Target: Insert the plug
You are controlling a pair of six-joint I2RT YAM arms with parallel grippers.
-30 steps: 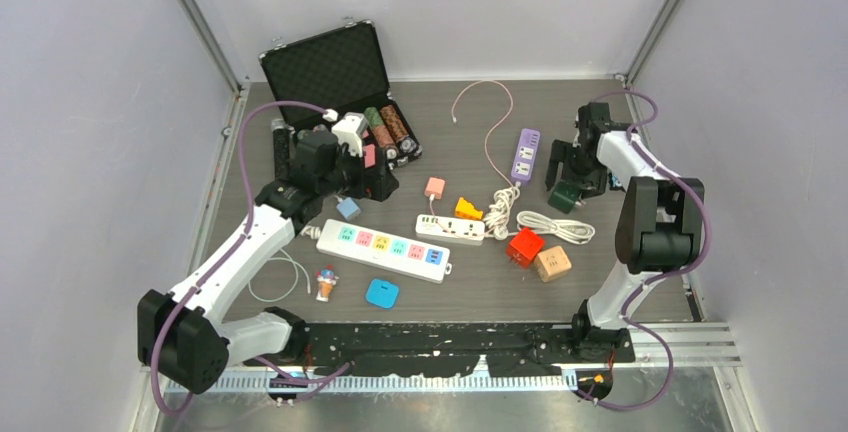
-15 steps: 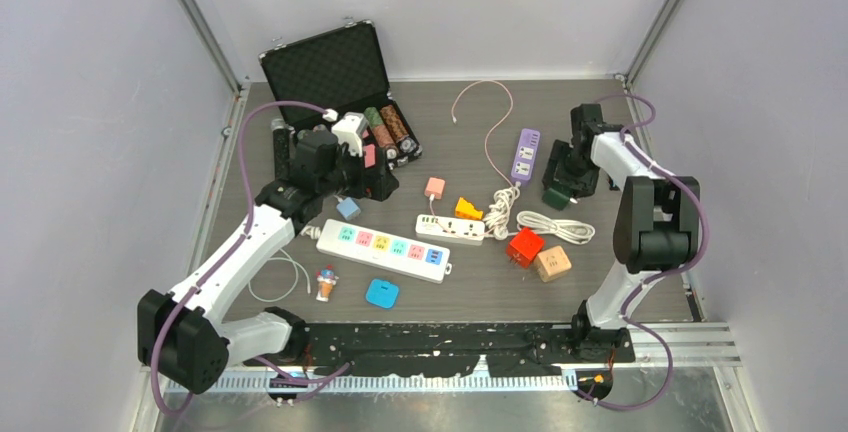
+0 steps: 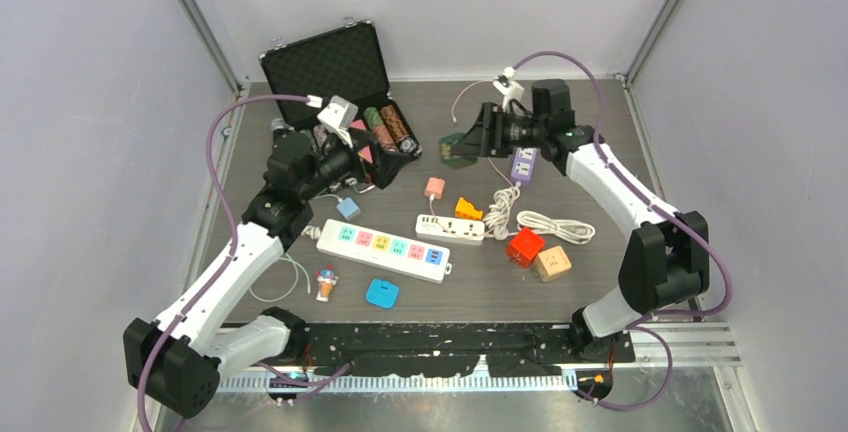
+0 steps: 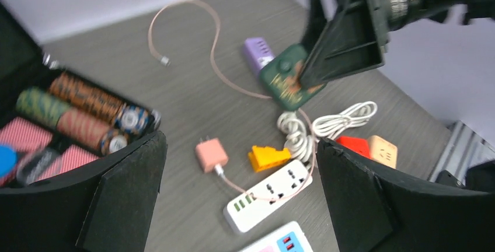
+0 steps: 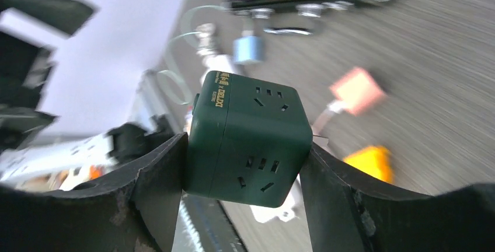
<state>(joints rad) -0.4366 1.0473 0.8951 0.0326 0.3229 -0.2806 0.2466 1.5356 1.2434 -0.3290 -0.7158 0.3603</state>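
My right gripper is shut on a dark green cube socket adapter and holds it above the table at the back middle. The cube also shows in the top view and the left wrist view. My left gripper is open and empty, raised beside the black case and facing the right gripper. Below lie a pink plug on a pink cable, a yellow plug, a small white power strip, a long white strip with coloured sockets and a purple strip.
The open case holds battery-like cylinders. A red cube, a tan cube and a coiled white cable lie right of centre. A blue adapter, a flat blue piece and a small figurine lie on the left.
My right gripper closed on the green cube at the right side, lifted it and swung it left to the back middle. My left arm rose and turned toward it.
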